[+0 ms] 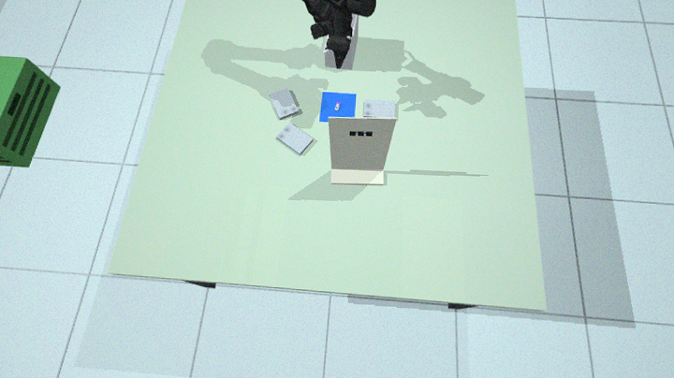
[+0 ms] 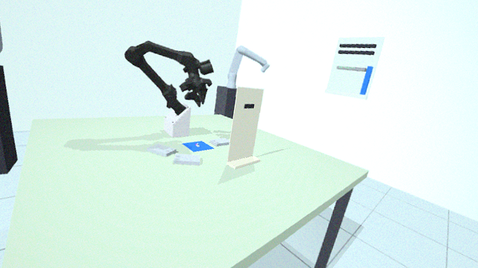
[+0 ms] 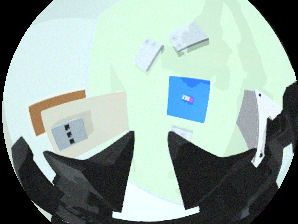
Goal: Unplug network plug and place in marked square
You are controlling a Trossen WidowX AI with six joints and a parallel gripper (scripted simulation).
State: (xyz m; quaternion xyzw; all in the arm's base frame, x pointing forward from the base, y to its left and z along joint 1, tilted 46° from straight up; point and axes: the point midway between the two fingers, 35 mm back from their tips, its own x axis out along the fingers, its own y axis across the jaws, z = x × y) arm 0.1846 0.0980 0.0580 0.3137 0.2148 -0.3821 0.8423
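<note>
The small white plug (image 1: 337, 107) (image 2: 197, 145) (image 3: 190, 99) with a magenta end lies on the table inside the blue marked square (image 1: 328, 115) (image 2: 189, 145) (image 3: 192, 114), near its middle. The upright beige panel (image 1: 357, 152) (image 2: 243, 133) (image 3: 107, 112) stands beside the square. Its grey socket block (image 3: 61, 139) shows three dark openings in the wrist view, with no plug in them. My gripper (image 1: 339, 66) (image 2: 200, 105) (image 3: 150, 135) is open and empty, held high above the table near the arm's base. It touches nothing that I can see.
A light grey block (image 1: 379, 108) (image 2: 219, 142) (image 3: 181, 133) lies beside the square, close to the panel. Two more grey blocks, one (image 1: 284, 103) (image 2: 161, 150) (image 3: 189, 37) and another (image 1: 294, 138) (image 2: 187, 159) (image 3: 149, 54), lie on the square's other side. The panel has a foot (image 1: 356, 177) (image 2: 244, 162).
</note>
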